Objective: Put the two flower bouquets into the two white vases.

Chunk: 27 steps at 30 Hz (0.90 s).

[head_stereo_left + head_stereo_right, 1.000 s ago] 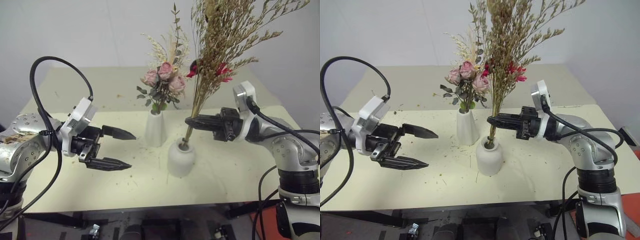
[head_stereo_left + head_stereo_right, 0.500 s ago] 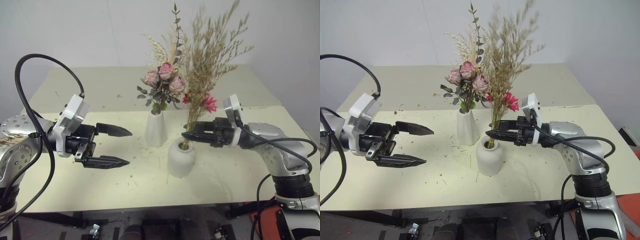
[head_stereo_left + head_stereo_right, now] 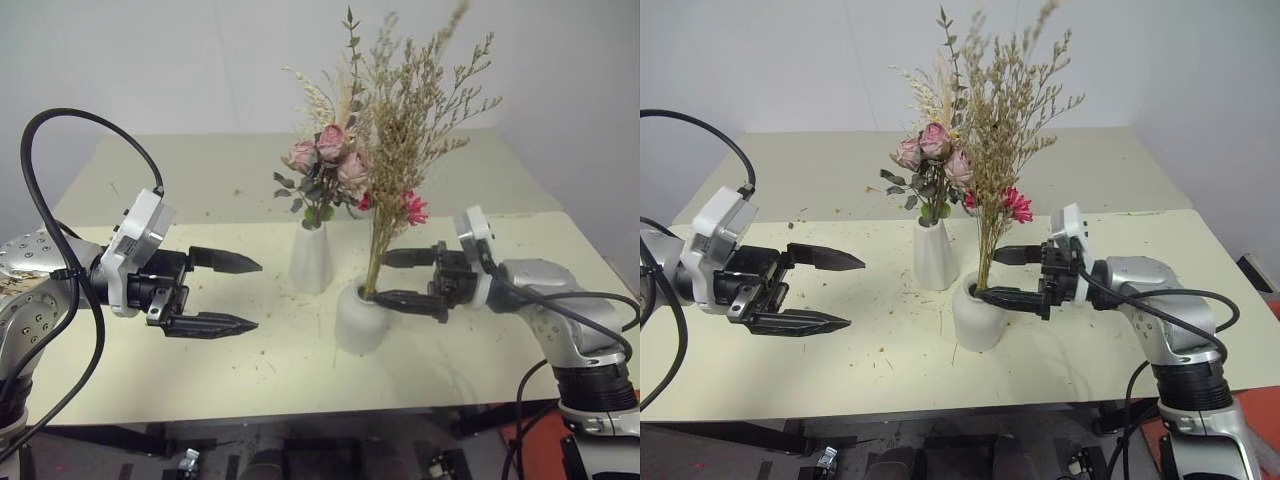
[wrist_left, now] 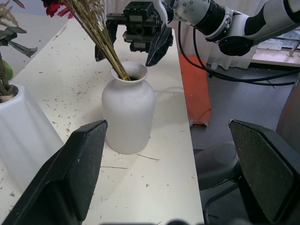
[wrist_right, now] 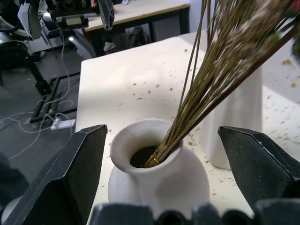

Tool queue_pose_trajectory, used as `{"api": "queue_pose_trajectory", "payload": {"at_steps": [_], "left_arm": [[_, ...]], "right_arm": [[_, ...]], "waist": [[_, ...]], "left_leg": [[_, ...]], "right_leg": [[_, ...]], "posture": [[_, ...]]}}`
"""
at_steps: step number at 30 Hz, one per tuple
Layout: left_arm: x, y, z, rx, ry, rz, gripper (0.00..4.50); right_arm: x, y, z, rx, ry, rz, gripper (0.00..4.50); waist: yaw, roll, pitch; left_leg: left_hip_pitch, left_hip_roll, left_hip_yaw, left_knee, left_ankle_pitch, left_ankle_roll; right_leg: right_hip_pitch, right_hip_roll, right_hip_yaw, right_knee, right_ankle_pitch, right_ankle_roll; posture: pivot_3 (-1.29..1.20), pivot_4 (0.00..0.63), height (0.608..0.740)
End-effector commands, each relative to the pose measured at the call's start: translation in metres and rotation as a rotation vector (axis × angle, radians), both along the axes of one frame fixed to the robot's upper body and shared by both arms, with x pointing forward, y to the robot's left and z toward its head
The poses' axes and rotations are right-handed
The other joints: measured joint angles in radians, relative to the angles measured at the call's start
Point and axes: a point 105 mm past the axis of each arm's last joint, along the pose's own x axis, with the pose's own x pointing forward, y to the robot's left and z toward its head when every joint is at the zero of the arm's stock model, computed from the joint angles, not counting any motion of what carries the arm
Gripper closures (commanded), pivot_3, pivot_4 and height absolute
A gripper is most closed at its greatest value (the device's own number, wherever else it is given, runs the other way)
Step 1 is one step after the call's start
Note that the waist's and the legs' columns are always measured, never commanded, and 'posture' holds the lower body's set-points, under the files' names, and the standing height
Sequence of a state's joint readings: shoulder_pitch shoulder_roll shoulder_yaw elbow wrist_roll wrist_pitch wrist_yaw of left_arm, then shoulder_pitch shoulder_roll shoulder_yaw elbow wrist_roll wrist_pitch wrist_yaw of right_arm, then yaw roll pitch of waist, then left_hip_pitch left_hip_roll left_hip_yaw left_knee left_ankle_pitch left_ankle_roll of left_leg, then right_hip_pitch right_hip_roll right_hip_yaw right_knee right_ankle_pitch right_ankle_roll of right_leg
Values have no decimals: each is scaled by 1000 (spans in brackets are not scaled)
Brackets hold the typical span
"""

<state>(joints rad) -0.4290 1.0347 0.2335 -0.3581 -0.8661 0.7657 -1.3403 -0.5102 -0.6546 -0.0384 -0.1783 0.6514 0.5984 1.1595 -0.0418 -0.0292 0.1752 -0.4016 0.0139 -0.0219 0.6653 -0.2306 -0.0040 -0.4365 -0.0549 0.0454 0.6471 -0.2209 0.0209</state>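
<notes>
Tan dried-grass bouquet with red-pink daisies is standing in the squat rounded white vase, stems leaning on the rim because I'm letting go: right gripper jaws are spread either side of the stems. Left gripper is waiting nearby, jaws released, empty. I'm counting two bouquets, two vases (both filled): pink rose bouquet is sitting in the tall tapered white vase on the worktop.

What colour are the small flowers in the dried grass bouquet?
Red-pink. The small flowers sit low in the dried grass bouquet; the right eye view shows them best.
</notes>
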Motion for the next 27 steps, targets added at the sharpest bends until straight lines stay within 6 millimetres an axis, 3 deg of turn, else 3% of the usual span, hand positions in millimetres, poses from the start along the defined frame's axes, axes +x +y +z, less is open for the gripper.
{"api": "queue_pose_trajectory", "payload": {"at_steps": [1,5,14,20,27], "left_arm": [[-3,1,9,-1,-48,3,0],[-3,2,8,-2,-47,5,0],[0,0,8,-3,-49,1,0],[-1,3,6,1,-43,15,0],[0,4,5,3,-40,24,0]], "right_arm": [[-8,-7,17,17,-114,5,19],[-7,-9,21,35,-92,8,19],[-4,11,34,88,-38,125,19],[-17,-2,45,146,-2,204,19],[-9,-19,24,7,-15,101,19]], "waist": [[1,0,0],[0,0,0],[-1,0,0],[4,0,0],[4,0,0]], "left_leg": [[0,0,0,0,0,0],[1,0,0,0,0,0],[2,0,0,0,0,0],[1,0,0,0,0,0],[2,0,0,0,0,0]], "right_leg": [[0,0,0,0,0,0],[0,0,0,0,0,0],[1,0,0,0,0,0],[1,-1,0,0,0,0],[2,0,0,0,0,0]], "posture": [[0,150,740],[0,150,740],[0,150,740],[0,150,740],[0,150,740]]}}
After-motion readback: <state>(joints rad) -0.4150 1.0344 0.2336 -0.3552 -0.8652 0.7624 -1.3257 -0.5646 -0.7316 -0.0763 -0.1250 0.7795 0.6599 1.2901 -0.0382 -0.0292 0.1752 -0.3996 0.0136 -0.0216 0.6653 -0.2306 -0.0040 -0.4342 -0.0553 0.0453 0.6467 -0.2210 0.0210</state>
